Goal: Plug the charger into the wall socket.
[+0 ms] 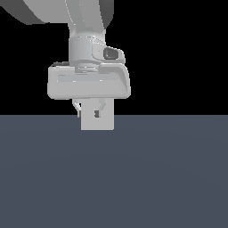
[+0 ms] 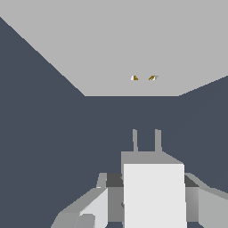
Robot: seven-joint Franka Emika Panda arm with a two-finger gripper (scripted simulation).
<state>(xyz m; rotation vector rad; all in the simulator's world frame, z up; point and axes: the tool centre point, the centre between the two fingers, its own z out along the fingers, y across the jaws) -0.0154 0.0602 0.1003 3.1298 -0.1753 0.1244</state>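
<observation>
In the wrist view the charger, a small white block, is held between my gripper's fingers, its two prongs pointing at the wall socket. The socket is a flat pale plate with two tiny orange dots, and a gap of dark floor separates the prongs from it. In the exterior view the wall socket stands as a white square under the hand. The charger is hidden there.
A dark blue-grey floor spreads around the socket. The arm's pale hand body hangs just above the plate's top edge. Nothing else stands on the floor in either view.
</observation>
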